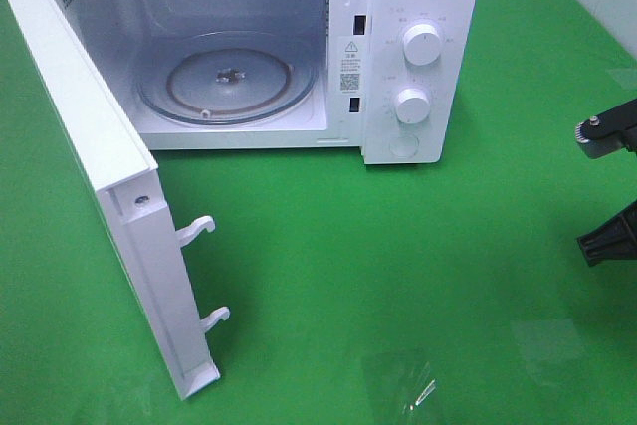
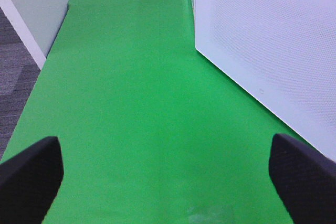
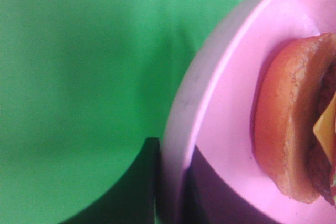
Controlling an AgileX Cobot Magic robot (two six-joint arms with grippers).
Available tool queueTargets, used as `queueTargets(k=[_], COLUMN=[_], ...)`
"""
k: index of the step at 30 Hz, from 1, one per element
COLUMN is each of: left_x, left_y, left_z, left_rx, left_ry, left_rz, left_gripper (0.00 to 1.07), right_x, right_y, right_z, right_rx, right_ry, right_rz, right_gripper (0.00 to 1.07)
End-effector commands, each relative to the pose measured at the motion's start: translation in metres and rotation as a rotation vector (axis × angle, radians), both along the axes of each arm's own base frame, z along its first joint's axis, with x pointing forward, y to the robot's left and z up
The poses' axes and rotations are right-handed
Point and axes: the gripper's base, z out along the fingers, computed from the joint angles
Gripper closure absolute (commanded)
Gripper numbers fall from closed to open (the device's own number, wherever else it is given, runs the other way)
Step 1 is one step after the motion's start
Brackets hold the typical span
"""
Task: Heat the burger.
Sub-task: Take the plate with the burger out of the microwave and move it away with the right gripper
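One open microwave on green cloth

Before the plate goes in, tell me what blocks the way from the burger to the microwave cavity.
Nothing visible does. The microwave door stands wide open, the turntable is bare, and the green cloth in front is clear. The burger sits on its pink plate.

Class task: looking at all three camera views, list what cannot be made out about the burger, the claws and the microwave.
- Burger: right wrist view only, cut off by the picture's edge; blurred close-up.
- Pink plate: partly out of frame.
- Right claw: its fingers show only in part.
- Left claw: only its fingertips visible.
- Microwave dial labels: too small.
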Motion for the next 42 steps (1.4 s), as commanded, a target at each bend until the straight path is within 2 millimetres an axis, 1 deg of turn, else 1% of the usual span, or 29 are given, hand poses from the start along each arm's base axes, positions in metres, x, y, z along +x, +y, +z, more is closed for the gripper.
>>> queueTargets(k=[1,2,3,6,8,11,12,22,23,24,25,26,28,33,35,36,37,38,39,40,41,42], left_x=[-0.002,-0.002,-0.002,-0.002,-0.002,-0.002,-0.002,-0.002,-0.002,-0.002,-0.002,-0.002,-0.002,-0.002,-0.002,-0.002,-0.002,-0.002,-0.002,-0.002,-0.002,-0.002], left_y=[0.0,0.0,0.0,0.0,0.0,0.0,0.0,0.0,0.0,0.0,0.0,0.0,0.0,0.0,0.0,0.0,0.0,0.0,0.0,0.0,0.0,0.0], left_z=[0.0,0.0,0.0,0.0,0.0,0.0,0.0,0.0,0.0,0.0,0.0,0.0,0.0,0.0,0.0,0.0,0.0,0.0,0.0,0.0,0.0,0.0], left_rx=[-0.003,-0.003,-0.003,-0.003,-0.003,-0.003,-0.003,-0.003,-0.003,-0.003,-0.003,-0.003,-0.003,-0.003,-0.003,-0.003,-0.003,-0.003,-0.003,-0.003,-0.003,-0.003], left_ry=[-0.029,-0.029,-0.029,-0.029,-0.029,-0.029,-0.029,-0.029,-0.029,-0.029,-0.029,-0.029,-0.029,-0.029,-0.029,-0.029,-0.029,-0.029,-0.029,-0.029,-0.029,-0.029], left_rz=[-0.002,-0.002,-0.002,-0.002,-0.002,-0.002,-0.002,-0.002,-0.002,-0.002,-0.002,-0.002,-0.002,-0.002,-0.002,-0.002,-0.002,-0.002,-0.002,-0.002,-0.002,-0.002], left_gripper=[0.07,0.07,0.07,0.07,0.07,0.07,0.07,0.07,0.07,0.07,0.07,0.07,0.07,0.07,0.07,0.07,0.07,0.07,0.07,0.07,0.07,0.07], right_x=[0.006,0.006,0.007,0.008,0.011,0.012,0.014,0.021,0.021,0.021,0.022,0.022,0.022,0.022,0.022,0.022,0.022,0.022,0.022,0.021,0.021,0.021], right_y=[-0.006,-0.006,-0.005,-0.004,-0.001,-0.001,-0.001,-0.001,-0.003,-0.003,-0.005,-0.005,-0.005,-0.006,-0.005,-0.005,-0.005,-0.005,-0.005,-0.005,-0.005,-0.004], right_z=[-0.001,-0.001,-0.008,-0.012,-0.028,-0.034,-0.04,-0.056,-0.061,-0.061,-0.067,-0.067,-0.075,-0.084,-0.085,-0.084,-0.084,-0.082,-0.082,-0.08,-0.08,-0.075], right_rx=[-0.079,-0.079,-0.082,-0.078,-0.064,-0.071,-0.082,-0.11,-0.109,-0.109,-0.098,-0.098,-0.087,-0.101,-0.095,-0.094,-0.094,-0.089,-0.089,-0.083,-0.083,-0.07], right_ry=[-0.008,-0.008,0.011,0.021,0.054,0.059,0.063,0.039,0.047,0.047,0.062,0.062,0.083,0.104,0.104,0.103,0.103,0.099,0.099,0.098,0.098,0.09], right_rz=[0.007,0.007,0.001,0.002,0.004,-0.004,-0.007,-0.007,-0.021,-0.021,-0.027,-0.027,-0.029,-0.028,-0.028,-0.029,-0.029,-0.034,-0.034,-0.04,-0.04,-0.046], right_gripper=[1.03,1.03,1.03,1.03,1.02,1.02,1.02,1.01,1.01,1.01,1.0,1.0,1.0,0.99,0.97,0.93,0.93,0.89,0.89,0.81,0.81,0.73])
